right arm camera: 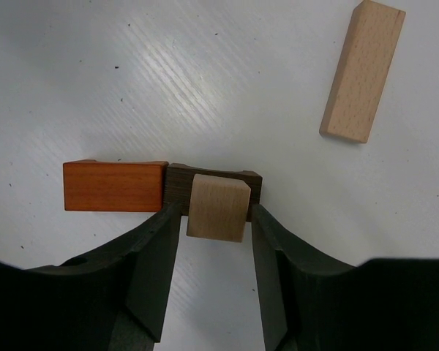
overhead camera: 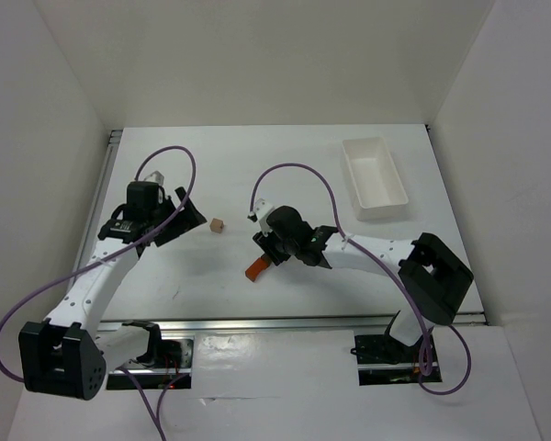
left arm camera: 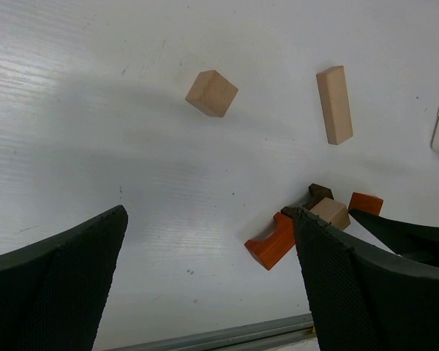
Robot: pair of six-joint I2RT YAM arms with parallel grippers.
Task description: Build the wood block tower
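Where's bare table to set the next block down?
Widest bare stretch: far middle of the table, between the left gripper and the white tray, beyond the right gripper. Also bare: the near strip between the lone tan cube and the front rail. Crowded: around the right gripper, where the orange block, dark block, second cube and long bar cluster.

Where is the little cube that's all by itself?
In the top view the cube sits alone on the table, just right of the left gripper, left of the orange block.
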